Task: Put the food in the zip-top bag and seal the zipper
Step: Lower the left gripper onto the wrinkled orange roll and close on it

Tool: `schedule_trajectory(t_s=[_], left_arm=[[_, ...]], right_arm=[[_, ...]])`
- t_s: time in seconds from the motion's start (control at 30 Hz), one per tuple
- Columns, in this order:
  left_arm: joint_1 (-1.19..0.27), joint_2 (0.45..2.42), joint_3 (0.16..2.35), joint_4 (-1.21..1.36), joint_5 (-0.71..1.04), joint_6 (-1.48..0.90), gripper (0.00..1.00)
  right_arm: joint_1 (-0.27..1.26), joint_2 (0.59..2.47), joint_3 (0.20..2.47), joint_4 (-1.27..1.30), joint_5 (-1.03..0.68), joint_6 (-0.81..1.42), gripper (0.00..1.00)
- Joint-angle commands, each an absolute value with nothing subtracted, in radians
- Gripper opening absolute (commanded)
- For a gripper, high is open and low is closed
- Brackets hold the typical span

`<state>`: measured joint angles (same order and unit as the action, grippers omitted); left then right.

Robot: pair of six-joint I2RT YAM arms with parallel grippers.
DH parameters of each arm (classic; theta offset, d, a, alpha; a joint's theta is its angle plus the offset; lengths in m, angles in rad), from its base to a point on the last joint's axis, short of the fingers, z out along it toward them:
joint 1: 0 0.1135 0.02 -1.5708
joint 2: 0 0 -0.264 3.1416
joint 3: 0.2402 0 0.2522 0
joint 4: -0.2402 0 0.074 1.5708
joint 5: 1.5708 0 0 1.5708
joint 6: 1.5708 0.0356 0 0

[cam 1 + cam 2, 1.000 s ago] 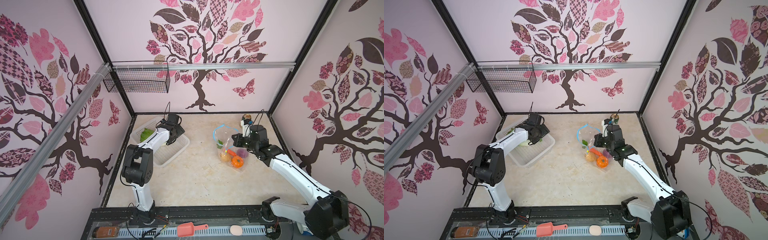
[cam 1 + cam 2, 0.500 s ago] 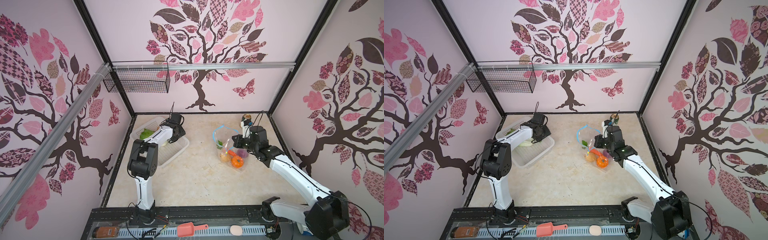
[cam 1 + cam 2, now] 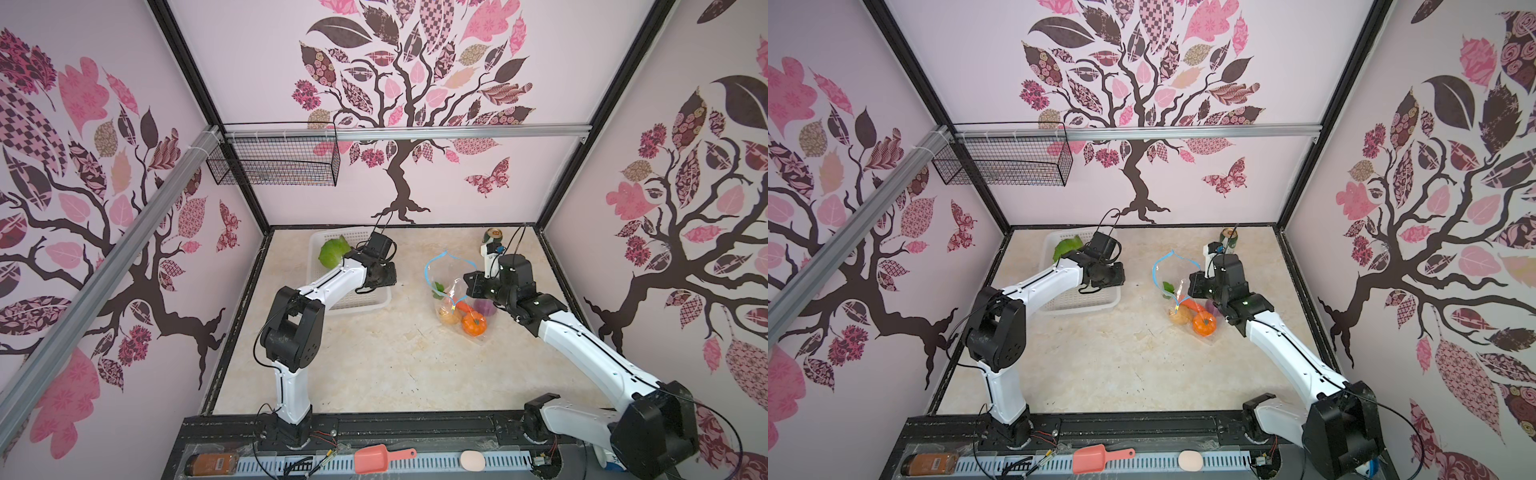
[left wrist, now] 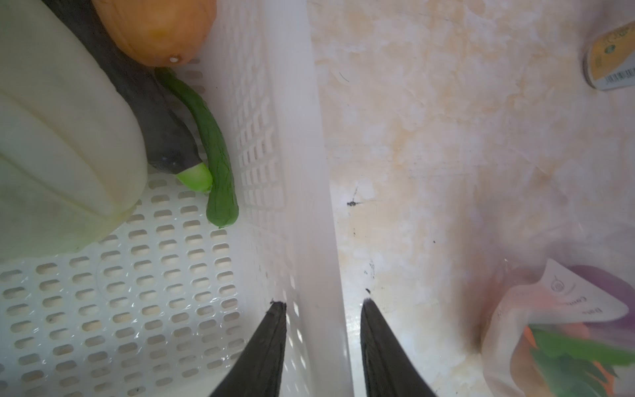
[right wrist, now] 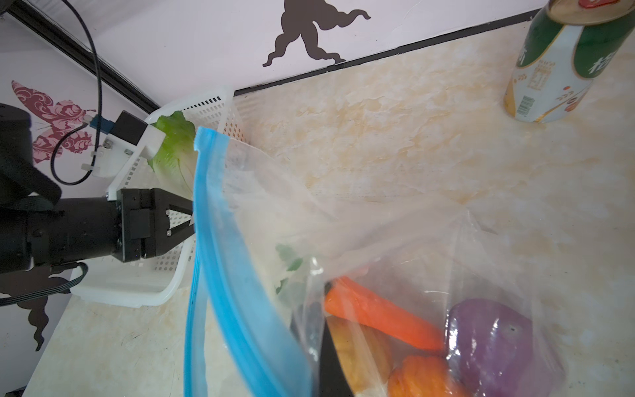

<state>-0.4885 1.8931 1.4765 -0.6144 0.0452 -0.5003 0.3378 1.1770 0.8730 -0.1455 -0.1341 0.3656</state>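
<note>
Pale marbled tabletop (image 3: 374, 365) fills the floor of a booth papered with pink tree patterns. On its right half lies the zip-top bag (image 5: 360, 220), clear and crumpled, with its mouth lifted and the light-blue zipper (image 5: 213, 261) standing in an open loop in both top views. The right gripper (image 3: 471, 287) is pressed together on the bag's film near the mouth, and one dark finger shows through the plastic in the right wrist view. Inside already sit a carrot (image 5: 378, 321), a purple onion (image 5: 491, 347), a small pumpkin (image 5: 424, 379) and a potato (image 3: 449, 318).

The rest of the food waits in the white basket (image 4: 318, 137) on the left: the napa cabbage (image 3: 333, 253), a dark eggplant (image 4: 151, 113), a thin green pod (image 4: 214, 151) and a tan rounded piece (image 4: 158, 27). The left gripper (image 4: 321, 306) straddles the basket's wall, one finger inside and one outside. Whether it pinches the wall or stands just clear I cannot tell.

The bag looks limp and slick, likely to sag shut once let go, so the stiffer zip strip seems a better hold than bare film. The toys look light, hard and smooth. The cabbage is bulky and probably best taken across its narrower leafy end; the eggplant, wedged between cabbage and pod, across its middle. A drink can (image 5: 556, 62) stands well apart at the back
</note>
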Motion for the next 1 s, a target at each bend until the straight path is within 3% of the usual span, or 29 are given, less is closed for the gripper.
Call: schedule_trajectory(t_s=[0.0,0.07,0.17,0.23,0.57,0.97], left_arm=[[-0.489,1.825,1.396,-0.651,0.084,-0.439,0.39],[-0.495,1.789,1.351,-0.661,0.084,-0.419,0.44],[-0.494,1.737,1.329,-0.705,0.046,-0.419,0.60],[-0.492,1.704,1.330,-0.711,0.018,-0.426,0.63],[-0.360,1.718,1.467,-0.590,0.013,-0.478,0.65],[-0.284,2.058,1.841,-0.625,-0.047,-0.458,0.64]], right_arm=[[0.331,1.141,0.876,-0.145,-0.135,0.357,0.00],[0.331,1.141,0.876,-0.143,-0.134,0.357,0.00],[0.331,1.146,0.879,-0.138,-0.140,0.359,0.00],[0.332,1.152,0.882,-0.136,-0.144,0.360,0.00],[0.331,1.140,0.873,-0.123,-0.161,0.369,0.00],[0.331,1.103,0.871,-0.144,-0.169,0.368,0.00]])
